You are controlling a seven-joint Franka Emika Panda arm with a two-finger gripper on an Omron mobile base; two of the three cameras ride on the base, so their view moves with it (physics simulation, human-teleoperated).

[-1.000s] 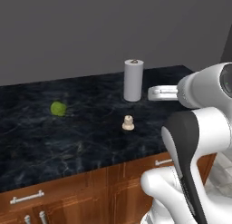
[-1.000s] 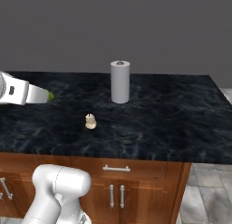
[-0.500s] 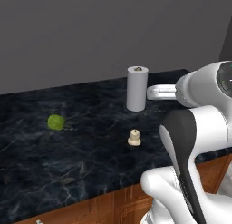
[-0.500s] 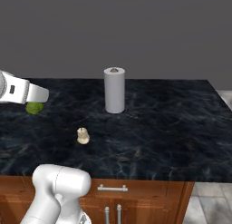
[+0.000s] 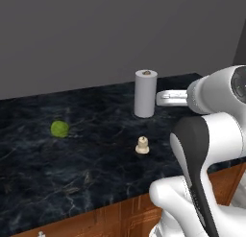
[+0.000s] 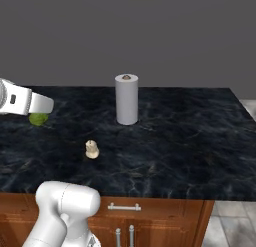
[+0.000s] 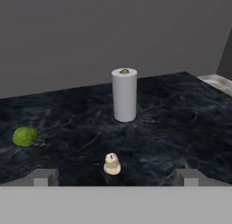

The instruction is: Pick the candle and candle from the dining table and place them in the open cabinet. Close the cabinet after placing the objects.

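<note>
**Base rolled in, candle dead ahead**

Everything slid downward in both base views since a second ago, so that's your base driving, not the stuff moving. Your gripper [image 7: 116, 177] hangs wide open, holding nothing, above the dining table [image 7: 181, 123]. Squat cream candle [image 7: 112, 164] sits just ahead, bare marble all around it. Grey cylinder [image 7: 124, 95] stands further back, green ball [image 7: 24, 136] well left, table's right edge far off.

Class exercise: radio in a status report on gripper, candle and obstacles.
Gripper open, empty. Squat cream candle on dining table, untouched. Paper towel roll, lime stand apart.
</note>
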